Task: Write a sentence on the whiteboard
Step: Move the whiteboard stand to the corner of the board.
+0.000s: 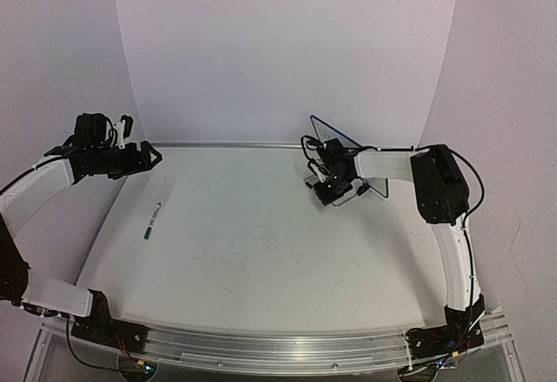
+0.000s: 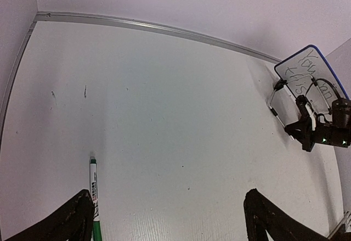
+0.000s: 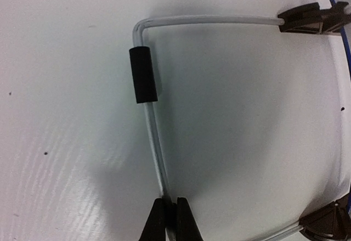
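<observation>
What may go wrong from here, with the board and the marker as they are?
1. The right hand grips only the thin wire stand of the whiteboard, so the board may twist or tip.
2. The marker lies flat on the table, apart from the open left hand; a poor pickup may roll it.

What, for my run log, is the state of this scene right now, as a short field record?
whiteboard: standing at the table's back right, dark handwriting on its face, no green words visible
green marker: lying on the table at the left, not gripped
left gripper: open, empty, raised above the marker
right gripper: fingers shut on the wire stand of the whiteboard
</observation>
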Available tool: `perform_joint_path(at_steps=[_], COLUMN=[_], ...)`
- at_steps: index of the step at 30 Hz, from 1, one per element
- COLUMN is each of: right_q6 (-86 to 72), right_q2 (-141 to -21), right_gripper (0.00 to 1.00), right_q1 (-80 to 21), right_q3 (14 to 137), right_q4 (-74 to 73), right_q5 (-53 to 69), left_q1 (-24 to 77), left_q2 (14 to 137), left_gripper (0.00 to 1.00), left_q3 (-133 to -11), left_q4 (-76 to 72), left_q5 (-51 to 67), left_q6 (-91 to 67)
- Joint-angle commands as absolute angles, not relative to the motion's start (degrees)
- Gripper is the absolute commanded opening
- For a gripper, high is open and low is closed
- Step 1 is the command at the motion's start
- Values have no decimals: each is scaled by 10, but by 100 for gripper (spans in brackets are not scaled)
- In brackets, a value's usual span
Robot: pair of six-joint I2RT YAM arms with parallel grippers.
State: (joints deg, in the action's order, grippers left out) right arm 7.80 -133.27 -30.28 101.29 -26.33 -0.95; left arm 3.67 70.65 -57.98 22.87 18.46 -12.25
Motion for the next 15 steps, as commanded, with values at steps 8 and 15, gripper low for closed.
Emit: perform_joint_path(at_steps=[8,15], right_q6=[-119,-182], right_q2=[-1355,-1388], right_gripper=[0,9], right_q1=[-443,-497], right_q3=[1032,1103], right_q4=[-330,-338], right_q5=[-12,-20], left_q1=[48,54], left_q2=[693,693], left_gripper=[94,94], left_q3=[-576,-576], left_q4=[208,209], left_q5=[192,192], left_q6=[-125,-125])
